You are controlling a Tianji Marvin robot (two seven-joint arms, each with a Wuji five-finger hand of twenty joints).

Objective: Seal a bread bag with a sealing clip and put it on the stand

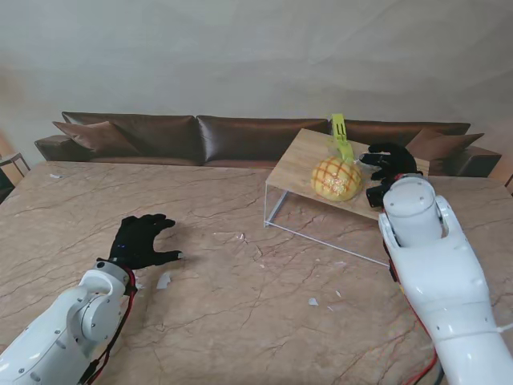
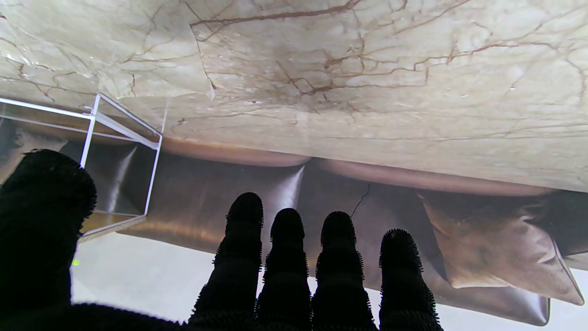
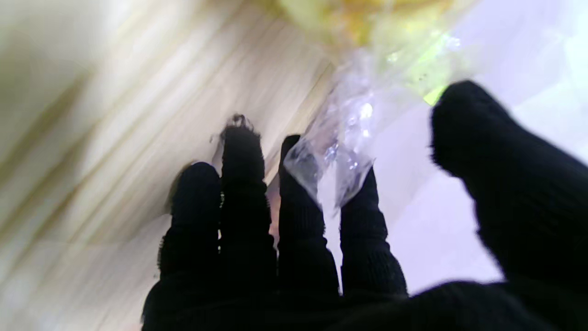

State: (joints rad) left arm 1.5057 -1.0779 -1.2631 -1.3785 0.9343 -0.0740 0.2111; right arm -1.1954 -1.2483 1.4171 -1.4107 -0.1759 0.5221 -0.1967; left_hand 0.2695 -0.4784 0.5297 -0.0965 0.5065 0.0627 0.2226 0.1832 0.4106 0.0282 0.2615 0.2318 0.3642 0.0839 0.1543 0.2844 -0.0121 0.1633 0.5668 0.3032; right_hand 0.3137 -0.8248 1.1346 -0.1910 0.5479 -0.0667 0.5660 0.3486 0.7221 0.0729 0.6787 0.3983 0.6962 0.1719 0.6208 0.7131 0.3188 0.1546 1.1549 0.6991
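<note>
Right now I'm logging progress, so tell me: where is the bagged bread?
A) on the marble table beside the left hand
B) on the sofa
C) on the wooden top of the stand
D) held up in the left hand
C: the bread bag, with the green clip on its neck, lies on the stand, right hand beside it.

Living-room-like set — brown leather sofa (image 1: 240, 136), cushion (image 1: 88, 135), marble table (image 1: 240, 273).

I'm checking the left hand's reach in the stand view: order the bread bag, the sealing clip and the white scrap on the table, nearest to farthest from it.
From the left hand:
1. White scrap, just right of it, nearer to me.
2. Bread bag, on the stand, far right.
3. Sealing clip, at the bag's neck, slightly farther.
</note>
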